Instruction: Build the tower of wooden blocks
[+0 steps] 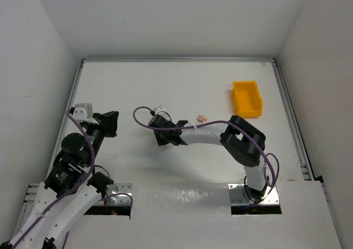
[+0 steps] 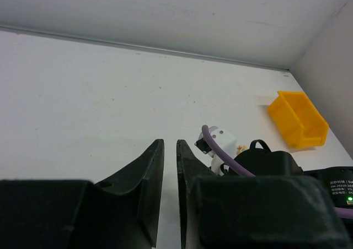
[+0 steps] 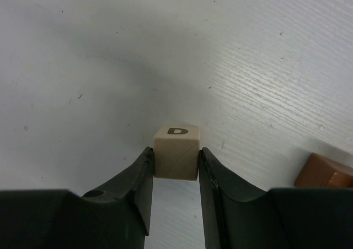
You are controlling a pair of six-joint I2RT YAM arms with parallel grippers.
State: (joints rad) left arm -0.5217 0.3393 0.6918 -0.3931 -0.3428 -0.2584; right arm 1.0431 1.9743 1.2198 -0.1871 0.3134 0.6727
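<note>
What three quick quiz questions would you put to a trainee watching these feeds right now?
1. True or false: the right arm's jaws sit on either side of the light tan wooden cube, pressed against it.
2. Which letter is printed on that cube's top face? A) B  B) D  C) K
3. In the top view, on which side of the white table does the yellow plastic bin sit, the robot's left or right?

Key: 1 true. 2 B. 3 right.
</note>
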